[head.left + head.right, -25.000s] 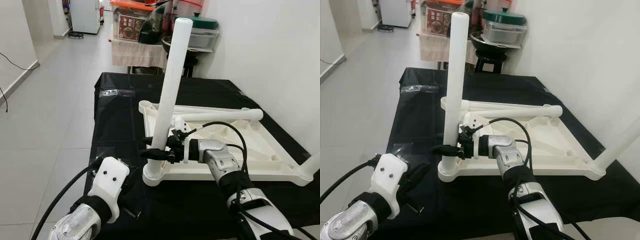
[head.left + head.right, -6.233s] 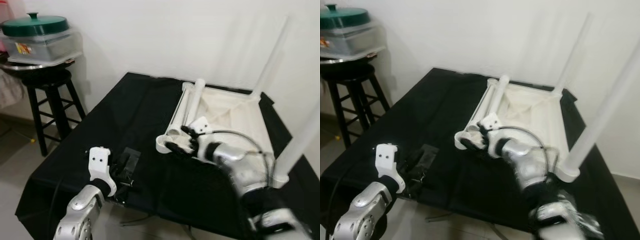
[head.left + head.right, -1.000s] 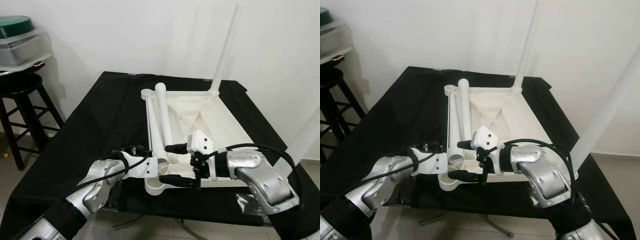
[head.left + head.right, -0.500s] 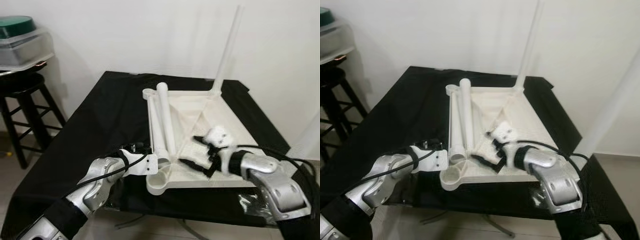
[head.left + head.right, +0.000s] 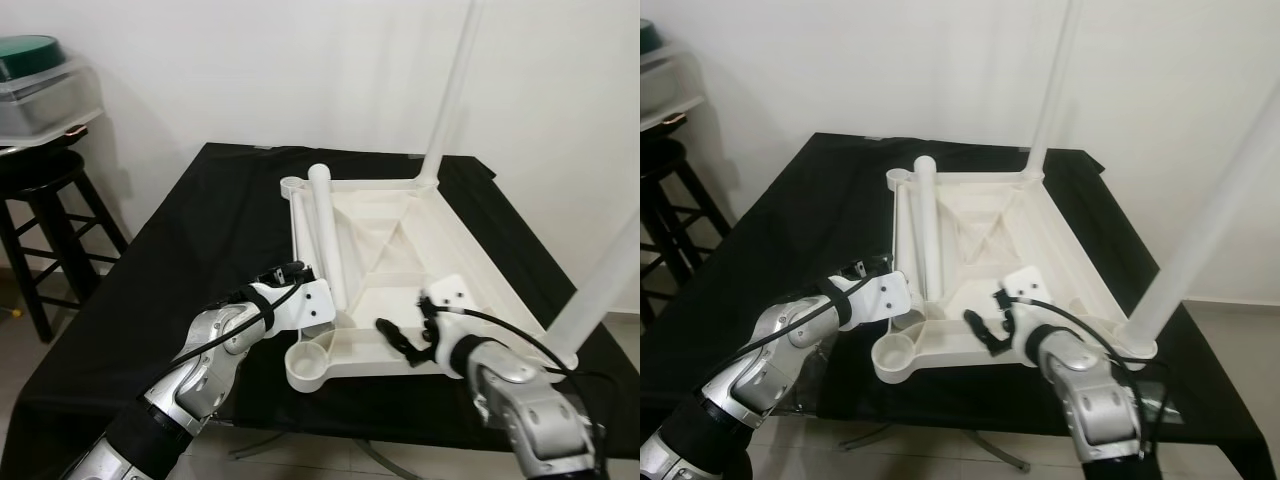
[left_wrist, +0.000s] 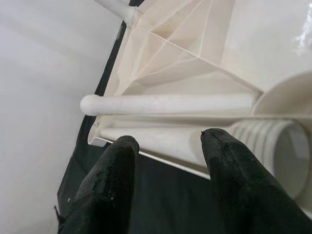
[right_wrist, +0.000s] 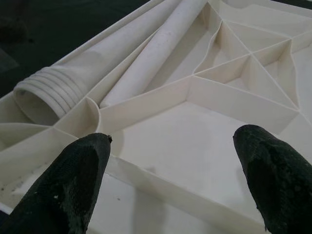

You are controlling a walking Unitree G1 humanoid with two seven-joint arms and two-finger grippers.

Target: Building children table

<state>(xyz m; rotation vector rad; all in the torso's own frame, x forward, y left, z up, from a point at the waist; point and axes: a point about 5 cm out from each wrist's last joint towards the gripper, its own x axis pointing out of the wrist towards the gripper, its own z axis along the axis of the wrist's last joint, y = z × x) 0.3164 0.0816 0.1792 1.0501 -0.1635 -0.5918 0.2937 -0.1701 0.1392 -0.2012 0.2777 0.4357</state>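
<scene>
Black-draped table [image 5: 200,250]: 1 tabletop [image 5: 450,270], 2 upright legs [image 5: 452,95], 2 loose legs [image 5: 326,235].

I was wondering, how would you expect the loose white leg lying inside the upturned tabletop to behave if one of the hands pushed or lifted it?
The loose leg is a smooth round tube, so it would probably roll sideways, though the tabletop ribs beside it should check that. It looks like hollow plastic with a threaded open end, so likely light and stiff. Its slick surface may slip in the left hand.

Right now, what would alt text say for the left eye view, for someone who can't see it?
An upside-down white plastic tabletop lies on a black-draped table, two white legs standing upright and loose legs lying inside. The open left end effector and open right end effector hover near its front edge.
</scene>
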